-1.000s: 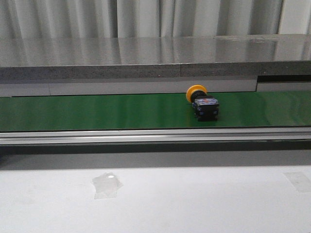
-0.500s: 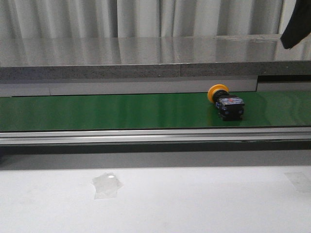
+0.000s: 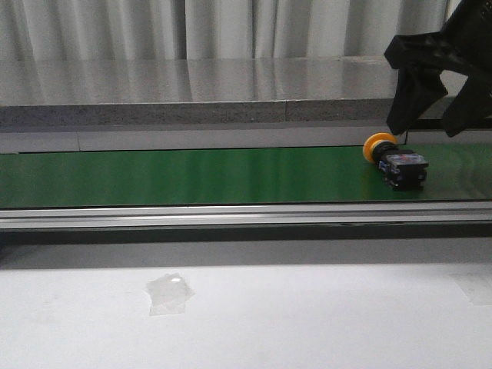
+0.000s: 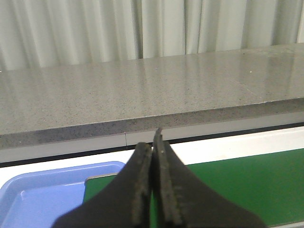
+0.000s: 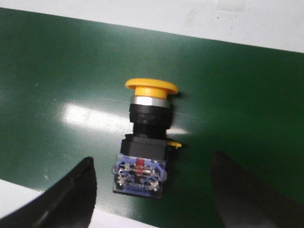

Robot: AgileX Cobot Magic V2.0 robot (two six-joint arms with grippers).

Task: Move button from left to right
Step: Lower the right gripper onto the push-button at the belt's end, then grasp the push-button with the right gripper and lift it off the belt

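Observation:
The button point(image 3: 396, 163) lies on its side on the green belt point(image 3: 192, 177) at the right, yellow cap toward the far left, black body with blue and red marks toward me. My right gripper point(image 3: 434, 119) hangs open just above it. In the right wrist view the button point(image 5: 145, 142) lies between the two spread fingers point(image 5: 76, 194), not touched. My left gripper point(image 4: 153, 142) is shut and empty, out of the front view, over the belt's left end.
A blue tray point(image 4: 42, 190) sits at the belt's left end. A grey stone ledge point(image 3: 231, 96) runs behind the belt, a metal rail point(image 3: 231, 215) in front. A scrap of clear tape point(image 3: 169, 292) lies on the white table.
The button has travelled to the right along the belt. My right gripper has come down into view from the upper right, over the button.

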